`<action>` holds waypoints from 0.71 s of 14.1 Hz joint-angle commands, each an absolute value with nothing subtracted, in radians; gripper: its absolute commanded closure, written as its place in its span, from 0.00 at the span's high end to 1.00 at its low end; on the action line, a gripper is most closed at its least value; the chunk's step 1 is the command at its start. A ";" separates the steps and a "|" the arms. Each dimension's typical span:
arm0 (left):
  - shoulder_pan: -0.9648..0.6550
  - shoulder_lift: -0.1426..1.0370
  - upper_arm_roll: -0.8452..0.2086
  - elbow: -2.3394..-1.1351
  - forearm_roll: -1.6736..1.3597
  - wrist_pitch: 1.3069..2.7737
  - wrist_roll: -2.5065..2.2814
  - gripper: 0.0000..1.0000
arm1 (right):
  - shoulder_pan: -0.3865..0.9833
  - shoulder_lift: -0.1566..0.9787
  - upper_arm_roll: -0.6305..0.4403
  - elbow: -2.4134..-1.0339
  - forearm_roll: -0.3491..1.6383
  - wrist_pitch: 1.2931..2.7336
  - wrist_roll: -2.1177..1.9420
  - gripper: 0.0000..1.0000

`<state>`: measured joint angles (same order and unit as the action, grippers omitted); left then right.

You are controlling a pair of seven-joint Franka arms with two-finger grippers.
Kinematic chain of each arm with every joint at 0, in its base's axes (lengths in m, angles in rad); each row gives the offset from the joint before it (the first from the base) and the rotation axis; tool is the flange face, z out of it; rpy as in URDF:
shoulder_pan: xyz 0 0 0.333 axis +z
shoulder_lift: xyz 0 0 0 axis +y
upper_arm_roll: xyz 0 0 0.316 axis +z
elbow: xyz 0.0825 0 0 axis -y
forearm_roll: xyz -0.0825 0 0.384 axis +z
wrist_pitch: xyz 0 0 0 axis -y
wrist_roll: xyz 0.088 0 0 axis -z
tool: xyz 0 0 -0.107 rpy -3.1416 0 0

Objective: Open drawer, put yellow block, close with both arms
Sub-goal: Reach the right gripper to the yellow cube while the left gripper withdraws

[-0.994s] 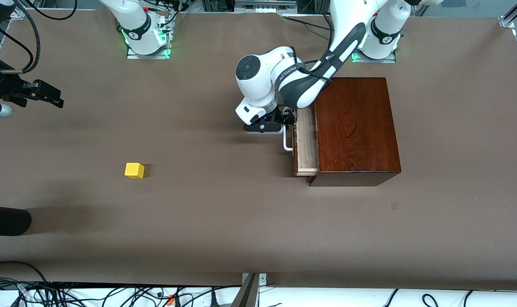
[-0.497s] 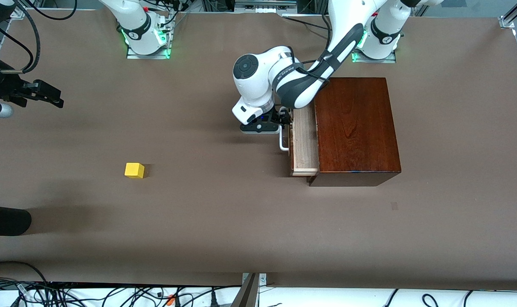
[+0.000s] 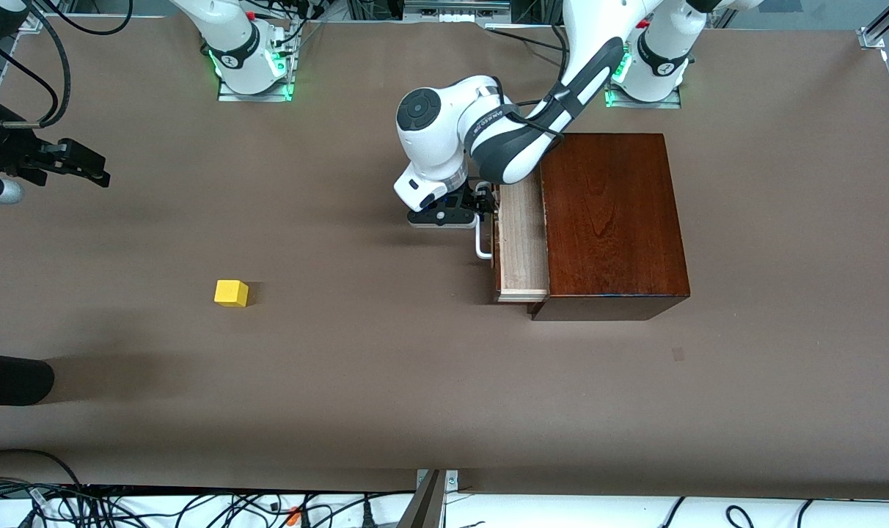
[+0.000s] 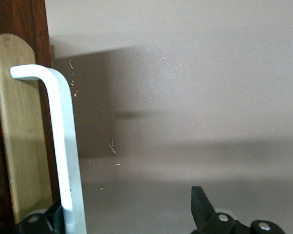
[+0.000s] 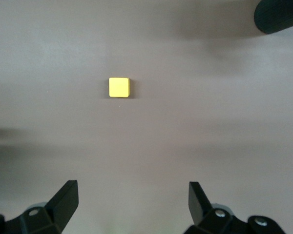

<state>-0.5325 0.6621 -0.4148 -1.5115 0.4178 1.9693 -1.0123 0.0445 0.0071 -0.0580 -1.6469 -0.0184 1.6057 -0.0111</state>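
Two white arms reach from bases at the upper edge of the front view over a brown table point(image 3: 342, 381). The left arm point(image 3: 488, 139) bends down at the frame's centre; the right arm point(image 3: 232, 44) waits, most of it out of frame.

A glossy mahogany-coloured box point(image 3: 609, 220) sits on the table below the left arm's base. Its drawer point(image 3: 521, 242) stands partly out toward the right arm's end of the table, showing a strip of pale wood.

The left tool point(image 3: 488, 204) is low in front of the drawer, fingers apart. The white bar handle point(image 3: 480, 246) stands between them, against one finger; the other finger is well clear of it.

The right tool point(image 3: 92, 169) hangs at the upper side edge of the frame, at the right arm's end of the table, its fingers spread wide and holding nothing.

The yellow block point(image 3: 231, 292) lies alone on the bare table in the middle band of the frame, lower than the right tool and well apart from it, and well apart from the drawer. In the right wrist view it lies out ahead of the spread fingers.
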 commanded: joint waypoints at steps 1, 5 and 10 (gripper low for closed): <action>-0.543 0.644 -0.426 -1.457 0.410 1.950 -0.988 1.00 | 0.060 0.002 -0.043 -1.652 -0.015 1.620 -0.014 1.00; -0.543 0.643 -0.426 -1.425 0.410 1.905 -0.985 1.00 | 0.127 0.027 -0.040 -1.641 -0.015 1.661 0.029 1.00; -0.477 0.542 -0.426 -1.373 0.391 1.723 -0.852 1.00 | 0.127 0.248 -0.040 -1.396 -0.015 1.663 0.015 1.00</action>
<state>-0.5203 0.6058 -0.4263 -1.3921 0.4178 1.8142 -0.9413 0.1279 0.1349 -0.0368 -1.5301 -0.0174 1.6851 0.0154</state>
